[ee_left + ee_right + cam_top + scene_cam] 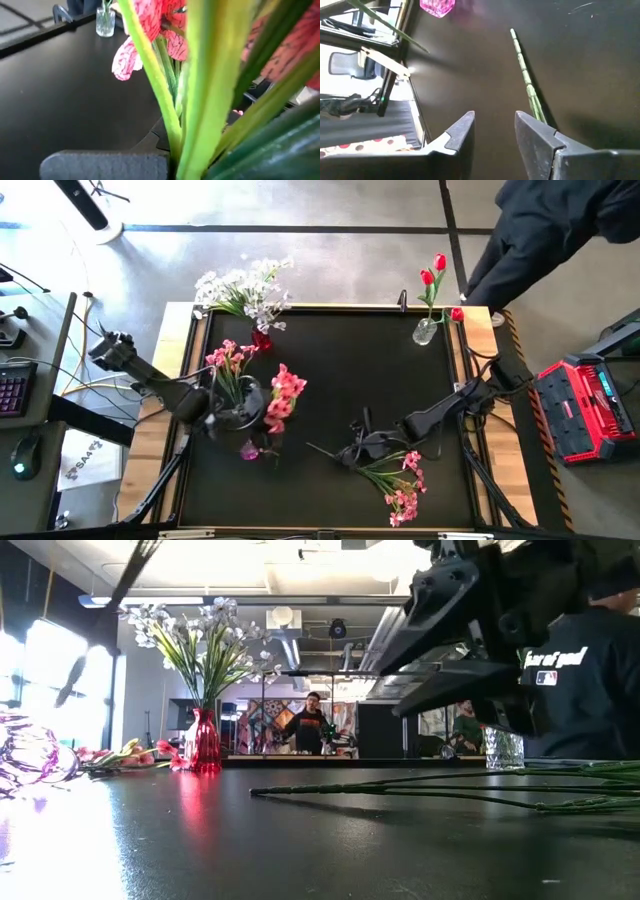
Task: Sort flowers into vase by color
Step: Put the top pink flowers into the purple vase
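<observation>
Pink sprays mid-sort; right pincer (pixel 492 132) over loose stems.
Risk: the thin stems (pixel 526 80) sit beside one finger, not between, so closing may miss. Right pincer spread, empty, frame bottom centre. Left pincer (pixel 215 412) pinches a pink bunch (pixel 230 365) above the pink vase (pixel 249 450), centre left.

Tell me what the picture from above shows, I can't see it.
Two dark robot arms reach over a black table: the left gripper holds pink flowers, the right gripper hovers by more pink flowers. White flowers and red flowers stand in vases.
</observation>
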You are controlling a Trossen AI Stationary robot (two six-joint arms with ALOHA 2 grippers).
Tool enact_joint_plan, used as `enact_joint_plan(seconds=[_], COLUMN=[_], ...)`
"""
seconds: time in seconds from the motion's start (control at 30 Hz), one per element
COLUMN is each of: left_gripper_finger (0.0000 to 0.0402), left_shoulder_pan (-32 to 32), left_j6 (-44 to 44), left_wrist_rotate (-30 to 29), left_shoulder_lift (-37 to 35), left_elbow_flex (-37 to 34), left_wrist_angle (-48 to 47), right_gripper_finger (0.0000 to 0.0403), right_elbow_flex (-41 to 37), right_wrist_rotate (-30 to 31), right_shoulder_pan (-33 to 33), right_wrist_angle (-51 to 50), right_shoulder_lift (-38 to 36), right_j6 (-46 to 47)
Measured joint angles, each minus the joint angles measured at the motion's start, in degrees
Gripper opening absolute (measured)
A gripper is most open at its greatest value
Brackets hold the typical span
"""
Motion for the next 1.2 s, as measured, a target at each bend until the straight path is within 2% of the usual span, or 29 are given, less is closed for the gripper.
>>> enact_joint_plan(seconds=[0.17, 0.43, 0.7, 0.83, 1.07, 1.2], left_gripper_finger=[0.0000, 0.0000, 0.0000, 0.0001, 0.0041, 0.0077], left_shoulder_pan=[4.0, 10.4, 12.7, 14.4, 18.4, 19.2], left_j6=[-2.2, -5.1, -8.3, -9.3, -7.4, -7.0], left_wrist_rotate=[5.0, 13.2, 15.0, 16.3, 21.8, 22.1], left_shoulder_lift=[2.3, 6.0, 10.7, 11.0, 11.0, 11.0], left_elbow_flex=[0.0, 0.0, 0.0, 0.0, 0.0, 0.0], left_wrist_angle=[2.0, 5.2, 4.9, 4.1, 3.2, -0.6], right_gripper_finger=[0.0132, 0.0132, 0.0132, 0.0132, 0.0132, 0.0132], right_elbow_flex=[-0.3, -0.3, -0.3, -0.3, -0.3, -0.3], right_wrist_rotate=[1.4, 0.1, 1.4, 1.8, 1.6, 2.5], right_shoulder_pan=[1.5, 2.4, 2.5, 2.5, 2.7, 2.7], right_wrist_angle=[0.9, -0.1, -16.7, -20.8, -20.8, -19.5], right_shoulder_lift=[0.0, -3.0, -11.7, -13.4, -13.3, -13.3], right_j6=[-2.3, -8.7, -12.3, -13.1, -14.4, -14.6])
